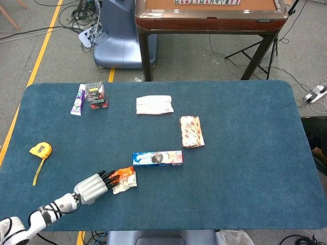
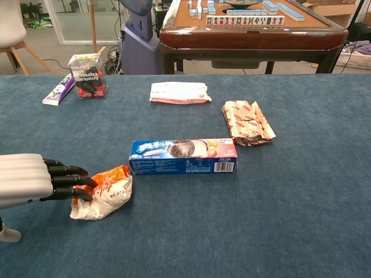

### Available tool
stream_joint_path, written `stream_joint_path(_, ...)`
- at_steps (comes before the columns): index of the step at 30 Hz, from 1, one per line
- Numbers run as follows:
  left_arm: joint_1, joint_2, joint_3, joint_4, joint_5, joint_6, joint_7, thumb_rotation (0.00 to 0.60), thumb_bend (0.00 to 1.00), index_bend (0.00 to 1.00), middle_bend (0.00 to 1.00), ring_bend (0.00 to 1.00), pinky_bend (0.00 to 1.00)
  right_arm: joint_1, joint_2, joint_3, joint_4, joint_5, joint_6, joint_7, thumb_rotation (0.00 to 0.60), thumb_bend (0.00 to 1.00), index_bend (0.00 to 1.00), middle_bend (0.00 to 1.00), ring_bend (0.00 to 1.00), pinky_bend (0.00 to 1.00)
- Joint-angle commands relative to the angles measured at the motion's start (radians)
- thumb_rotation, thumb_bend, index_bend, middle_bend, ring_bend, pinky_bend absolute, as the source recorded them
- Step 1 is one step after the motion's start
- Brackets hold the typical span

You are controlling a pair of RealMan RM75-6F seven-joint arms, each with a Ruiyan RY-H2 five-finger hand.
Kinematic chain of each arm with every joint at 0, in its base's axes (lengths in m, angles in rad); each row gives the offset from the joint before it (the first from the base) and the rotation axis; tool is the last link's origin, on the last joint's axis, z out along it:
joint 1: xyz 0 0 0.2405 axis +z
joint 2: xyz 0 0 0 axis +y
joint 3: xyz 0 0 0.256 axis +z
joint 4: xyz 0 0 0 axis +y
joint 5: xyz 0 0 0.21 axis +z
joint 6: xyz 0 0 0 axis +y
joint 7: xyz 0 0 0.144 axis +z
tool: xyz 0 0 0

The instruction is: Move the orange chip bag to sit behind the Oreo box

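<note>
The orange chip bag lies crumpled on the blue table, to the front left of the Oreo box, close to the box's left end. My left hand reaches in from the left, its dark fingers laid over the bag's left end and gripping it. The Oreo box lies lengthwise across the middle of the table. My right hand shows in neither view.
A yellow tape measure lies at the left edge. A purple tube and a clear box sit at the back left. A white packet and a red-patterned packet lie behind and right of the Oreo box.
</note>
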Motion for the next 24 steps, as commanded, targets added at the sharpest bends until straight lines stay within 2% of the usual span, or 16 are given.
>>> stream_joint_path(1, 0.012, 0.008, -0.015, -0.004, -0.03, -0.006, 0.036, 0.6, 0.04, 0.14, 0.05, 0.0, 0.2, 0.0, 0.0, 0.0, 0.0, 0.0, 0.0, 0.001, 0.6, 0.0, 0.32, 0.4, 0.34, 0.49)
stream_joint_path(24, 0.052, 0.017, -0.12, -0.026, -0.292, -0.071, 0.283, 0.6, 0.04, 0.14, 0.05, 0.0, 0.2, -0.001, 0.001, -0.003, -0.001, -0.005, -0.005, 0.003, 0.6, 0.0, 0.32, 0.4, 0.34, 0.49)
